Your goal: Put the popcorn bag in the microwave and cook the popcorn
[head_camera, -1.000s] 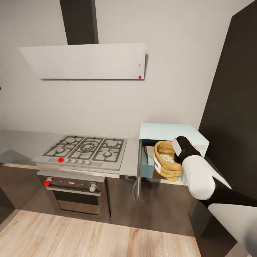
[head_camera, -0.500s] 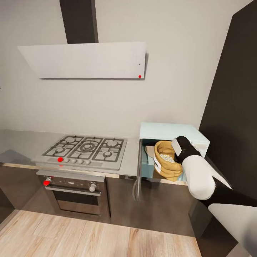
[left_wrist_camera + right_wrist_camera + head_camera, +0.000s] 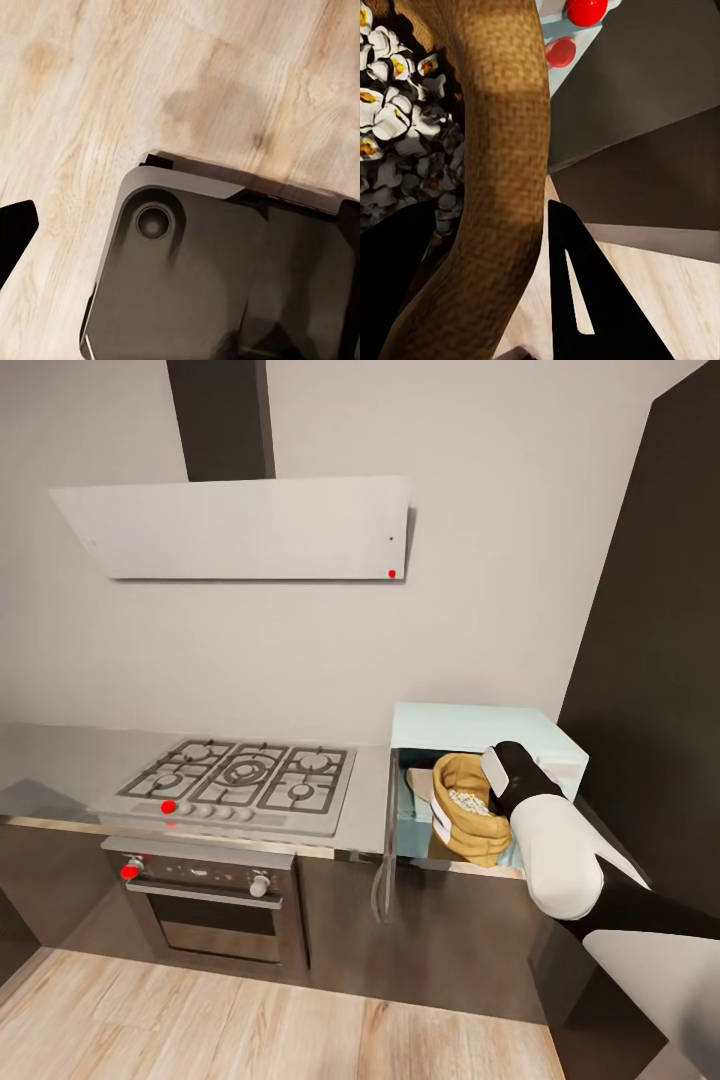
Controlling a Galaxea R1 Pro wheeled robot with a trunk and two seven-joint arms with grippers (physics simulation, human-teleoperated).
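One popcorn bag (image 3: pixel 468 808), full of popcorn (image 3: pixel 397 142), was clamped by the right gripper (image 3: pixel 502 300) in front of the open microwave (image 3: pixel 480 732).

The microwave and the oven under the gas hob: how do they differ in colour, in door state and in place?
The microwave is pale mint-blue; the oven is dark steel. The microwave's door stands open, with the popcorn bag in front of the opening; the oven's door is shut. The microwave sits on the countertop; the oven is built in below it, under the gas hob. Both are box-shaped and stand along the same wall.
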